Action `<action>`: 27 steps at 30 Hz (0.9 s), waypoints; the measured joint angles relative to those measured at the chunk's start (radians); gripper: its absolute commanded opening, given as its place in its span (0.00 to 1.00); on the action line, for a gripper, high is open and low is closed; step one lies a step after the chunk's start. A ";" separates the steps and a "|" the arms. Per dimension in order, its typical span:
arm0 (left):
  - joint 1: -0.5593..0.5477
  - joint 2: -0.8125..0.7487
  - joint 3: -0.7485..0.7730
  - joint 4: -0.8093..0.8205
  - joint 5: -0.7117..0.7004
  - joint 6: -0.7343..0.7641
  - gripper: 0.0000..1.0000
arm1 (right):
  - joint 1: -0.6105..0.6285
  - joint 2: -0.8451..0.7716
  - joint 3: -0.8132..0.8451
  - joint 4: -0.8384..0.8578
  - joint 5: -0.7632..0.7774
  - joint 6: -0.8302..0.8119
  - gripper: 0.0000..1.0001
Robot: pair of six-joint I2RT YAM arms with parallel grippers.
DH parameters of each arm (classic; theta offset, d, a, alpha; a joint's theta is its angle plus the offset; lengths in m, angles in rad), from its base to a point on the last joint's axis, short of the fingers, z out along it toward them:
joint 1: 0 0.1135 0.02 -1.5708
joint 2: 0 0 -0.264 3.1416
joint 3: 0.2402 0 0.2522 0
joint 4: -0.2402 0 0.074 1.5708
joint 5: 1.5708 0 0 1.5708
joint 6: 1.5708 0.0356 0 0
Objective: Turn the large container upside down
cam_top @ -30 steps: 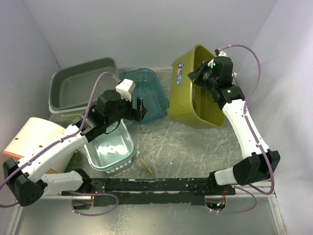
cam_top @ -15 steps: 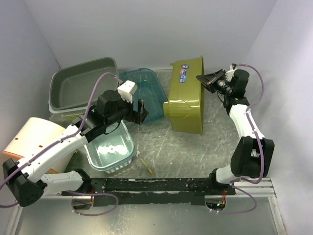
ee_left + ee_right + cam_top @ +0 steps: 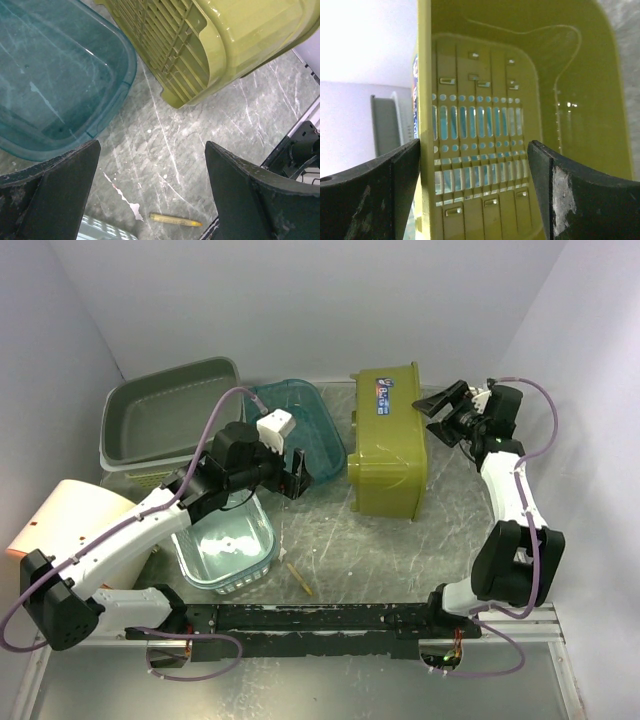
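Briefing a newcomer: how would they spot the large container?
On the table, look back right, next to the teal tub. The bin lies on its side, mouth toward the right claw. It alone is olive-yellow, with a slotted base and a blue label.

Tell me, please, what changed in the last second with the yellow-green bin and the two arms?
The yellow-green bin tipped rightward, from leaning open-side-up to lying on its side, opening toward the right tool. That tool let go of it, opened and drew back rightward. The left tool shifted slightly right, open as before. The grey tub, teal tub and clear tub stayed.
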 measured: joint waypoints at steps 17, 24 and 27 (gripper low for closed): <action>-0.001 0.018 -0.042 0.206 0.156 -0.070 1.00 | 0.335 -0.070 0.324 -0.416 0.658 -0.357 0.85; -0.005 0.084 -0.068 0.273 0.206 -0.134 0.92 | 0.333 -0.067 0.324 -0.489 0.798 -0.415 0.41; -0.005 0.124 -0.063 0.282 0.224 -0.150 0.85 | 0.333 -0.067 0.323 -0.497 0.801 -0.431 0.36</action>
